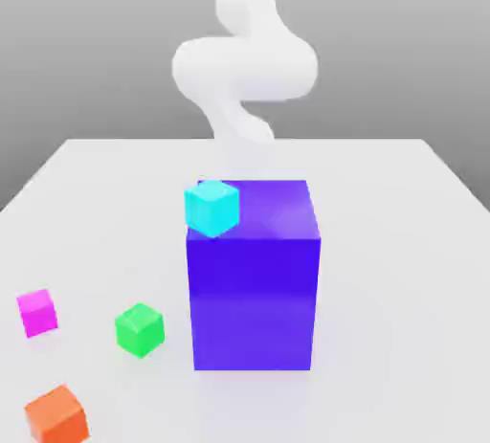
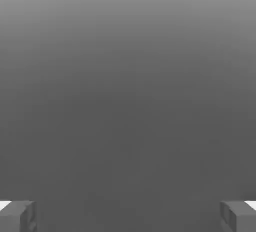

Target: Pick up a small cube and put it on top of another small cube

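Note:
The small magenta-pink cube [image 1: 37, 312] rests on the white table [image 1: 402, 240] at the exterior view's left. A green cube [image 1: 140, 329] of the same size lies just to its right, and an orange cube [image 1: 57, 415] sits nearer the front edge. The white arm [image 1: 244, 68] rises behind the tall blue block, well away from these cubes. In the hand view my gripper [image 2: 128, 217] is open, its grey fingertips [image 2: 17, 216] spread wide with nothing between them, facing plain grey background.
A large blue-purple block [image 1: 254, 288] stands in the middle of the table. A cyan cube [image 1: 211, 207] sits at its upper corner on the exterior view's left. The table reaches back to a grey backdrop.

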Action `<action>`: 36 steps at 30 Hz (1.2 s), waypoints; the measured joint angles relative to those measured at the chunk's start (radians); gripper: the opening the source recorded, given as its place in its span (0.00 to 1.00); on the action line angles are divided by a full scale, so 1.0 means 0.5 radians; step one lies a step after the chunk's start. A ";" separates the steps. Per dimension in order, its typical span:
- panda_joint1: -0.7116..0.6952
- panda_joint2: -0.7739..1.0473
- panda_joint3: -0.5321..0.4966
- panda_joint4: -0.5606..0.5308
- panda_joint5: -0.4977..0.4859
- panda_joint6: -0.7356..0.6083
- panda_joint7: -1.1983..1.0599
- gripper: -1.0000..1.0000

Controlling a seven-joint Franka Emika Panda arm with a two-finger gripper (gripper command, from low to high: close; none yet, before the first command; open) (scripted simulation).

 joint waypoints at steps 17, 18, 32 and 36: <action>-0.920 0.785 0.219 -0.246 -0.290 0.364 1.560 0.50; -0.962 0.831 0.219 -0.261 -0.309 0.385 1.653 0.50; -1.427 1.451 0.073 -0.466 -0.382 0.696 2.809 0.50; -1.523 1.614 0.034 -0.529 -0.275 0.795 3.047 0.50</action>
